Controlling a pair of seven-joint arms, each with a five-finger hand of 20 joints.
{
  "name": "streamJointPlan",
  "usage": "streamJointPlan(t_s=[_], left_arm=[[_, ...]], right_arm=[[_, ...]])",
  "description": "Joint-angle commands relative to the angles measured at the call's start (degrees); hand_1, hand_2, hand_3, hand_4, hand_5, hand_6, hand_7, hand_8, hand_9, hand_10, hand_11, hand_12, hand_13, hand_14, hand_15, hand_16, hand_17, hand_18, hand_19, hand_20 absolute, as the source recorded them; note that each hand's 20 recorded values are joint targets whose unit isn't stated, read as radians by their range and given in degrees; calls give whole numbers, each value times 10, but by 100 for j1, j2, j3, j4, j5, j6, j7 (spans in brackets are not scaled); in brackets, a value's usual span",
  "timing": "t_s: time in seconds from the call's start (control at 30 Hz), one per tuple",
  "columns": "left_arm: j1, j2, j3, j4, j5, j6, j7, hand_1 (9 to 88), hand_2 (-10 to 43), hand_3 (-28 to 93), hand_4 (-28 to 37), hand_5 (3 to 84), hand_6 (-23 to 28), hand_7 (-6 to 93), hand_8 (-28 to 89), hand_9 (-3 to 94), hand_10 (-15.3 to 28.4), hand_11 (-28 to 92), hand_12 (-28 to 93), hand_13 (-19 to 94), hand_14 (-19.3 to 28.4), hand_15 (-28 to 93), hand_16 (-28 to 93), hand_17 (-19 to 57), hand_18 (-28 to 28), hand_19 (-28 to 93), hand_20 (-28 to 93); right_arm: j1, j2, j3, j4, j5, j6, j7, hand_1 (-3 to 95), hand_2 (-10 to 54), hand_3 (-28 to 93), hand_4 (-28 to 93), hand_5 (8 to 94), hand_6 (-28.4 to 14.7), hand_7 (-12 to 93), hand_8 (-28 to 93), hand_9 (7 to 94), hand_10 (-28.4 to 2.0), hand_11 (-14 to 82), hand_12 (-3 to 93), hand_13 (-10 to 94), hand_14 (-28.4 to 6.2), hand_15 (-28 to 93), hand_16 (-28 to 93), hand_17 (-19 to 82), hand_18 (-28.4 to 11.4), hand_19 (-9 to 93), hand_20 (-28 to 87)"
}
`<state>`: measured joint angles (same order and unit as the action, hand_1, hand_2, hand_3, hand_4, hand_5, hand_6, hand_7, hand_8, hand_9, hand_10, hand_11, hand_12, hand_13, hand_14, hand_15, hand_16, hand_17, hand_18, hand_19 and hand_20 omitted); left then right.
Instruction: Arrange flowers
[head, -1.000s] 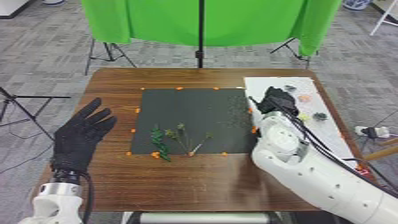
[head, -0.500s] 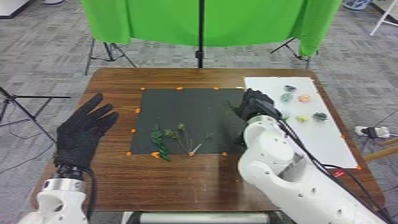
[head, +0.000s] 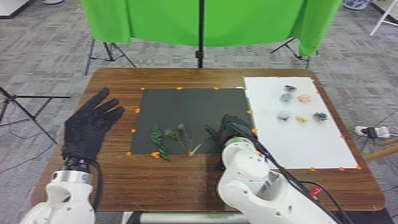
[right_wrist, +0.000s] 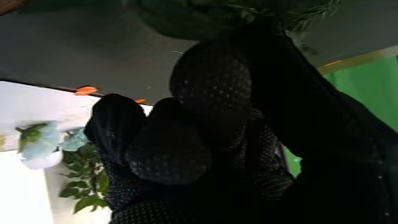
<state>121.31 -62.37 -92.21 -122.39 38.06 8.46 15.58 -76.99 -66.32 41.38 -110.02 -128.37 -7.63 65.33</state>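
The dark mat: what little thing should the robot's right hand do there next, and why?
Probably lower the green sprig gently onto the dark mat, close beside the leafy stems. The right hand has it at the mat's near right part, and those stems lie just left of it, spread like a bouquet.

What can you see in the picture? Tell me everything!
Table: one, brown, middle
Mat: one, dark grey, on the table
Sheet: one, white, table's right side
Blooms: six, mixed colours, on the sheet
Stems: several, green, on the mat
Orange bits: many, around mat and sheet
Cloth: one, green, behind the table
Floor: one, grey, all around
Arms: two, white, bottom edge
Left hand: one, black, table's left
Right hand: one, black, mat's near right corner, pinching greenery
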Motion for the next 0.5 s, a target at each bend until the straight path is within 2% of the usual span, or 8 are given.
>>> streamJointPlan(t_s=[0.03,0.23,0.37,0.5], left_arm=[[-12,-54,49,23,79,-95,-128,242,57,790,-236,399,86,133,-95,367,201,247,121,267,279,535,-74,-80,284,536,139],[-46,-96,55,34,122,-184,-230,243,56,790,-235,398,86,132,-95,367,201,245,122,266,279,532,-74,-80,284,536,139],[-11,-61,49,9,110,-137,-187,242,56,790,-234,398,86,131,-95,366,201,243,122,266,280,531,-73,-80,284,535,139],[2,-56,49,-8,119,-152,-185,244,55,791,-233,398,87,130,-94,366,201,242,122,266,280,530,-73,-80,284,535,139]], right_arm=[[117,-95,-173,344,-72,41,282,514,-95,765,-258,931,-31,224,137,897,-126,542,220,825,-94,851,166,457,-272,932,651],[130,-113,-209,442,-244,256,447,496,-95,763,-246,932,-33,249,146,897,-126,568,220,834,-98,863,168,471,-274,932,670],[95,-107,-226,454,-430,164,447,481,-95,776,-238,935,-33,253,153,903,-129,574,220,840,-101,868,169,478,-277,932,678],[13,-107,-222,417,-524,156,456,471,-95,786,-232,937,-31,261,154,909,-129,579,221,845,-102,872,170,486,-280,932,685]])
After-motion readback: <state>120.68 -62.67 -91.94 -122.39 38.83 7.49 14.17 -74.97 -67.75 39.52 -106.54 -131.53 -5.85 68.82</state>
